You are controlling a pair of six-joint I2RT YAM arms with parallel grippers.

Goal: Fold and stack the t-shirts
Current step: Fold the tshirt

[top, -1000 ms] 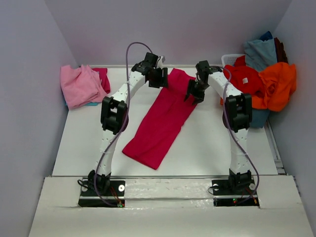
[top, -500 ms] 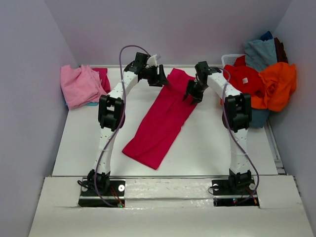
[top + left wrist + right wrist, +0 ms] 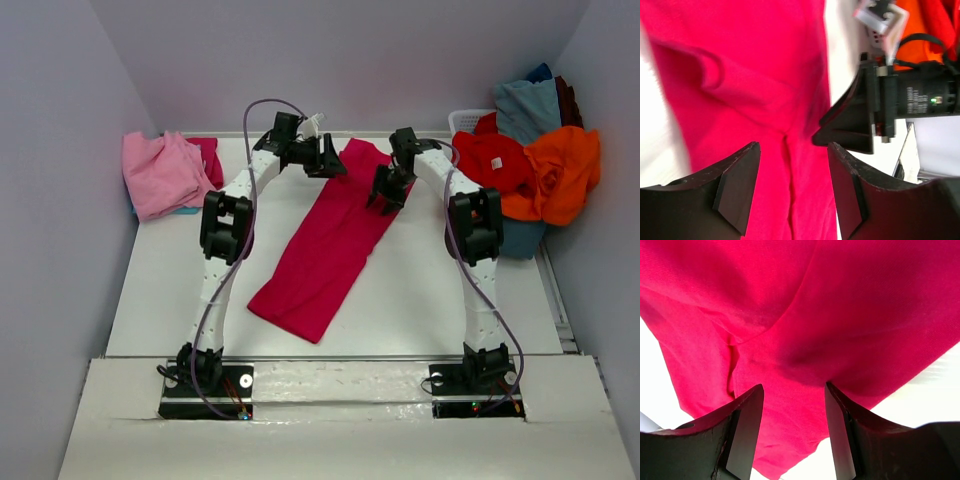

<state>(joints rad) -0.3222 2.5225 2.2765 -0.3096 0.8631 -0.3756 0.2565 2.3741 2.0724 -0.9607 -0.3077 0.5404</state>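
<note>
A crimson-magenta t-shirt [image 3: 330,235], folded into a long strip, lies diagonally across the table's middle. My left gripper [image 3: 331,160] hovers open over its far end's left edge; in the left wrist view the left gripper [image 3: 794,187] has the crimson cloth [image 3: 750,75] below its spread fingers, nothing pinched. My right gripper [image 3: 386,190] is open at the strip's far right edge. The right wrist view shows the right gripper [image 3: 792,435] just above the shirt [image 3: 840,315], with the cloth's hem and white table below. The right gripper's black body [image 3: 860,117] faces the left wrist camera.
A light pink shirt [image 3: 158,172] sits crumpled at the far left, with a darker magenta one [image 3: 209,156] behind it and a teal edge [image 3: 186,210] beneath. At the far right a white basket [image 3: 466,119] holds red [image 3: 495,160], orange [image 3: 560,170] and grey-blue [image 3: 527,105] shirts.
The left arm's wrist has swung back and left, turning its gripper to point right across the shirt's far end. The right gripper has shifted slightly left and nearer, its jaws a touch narrower.
</note>
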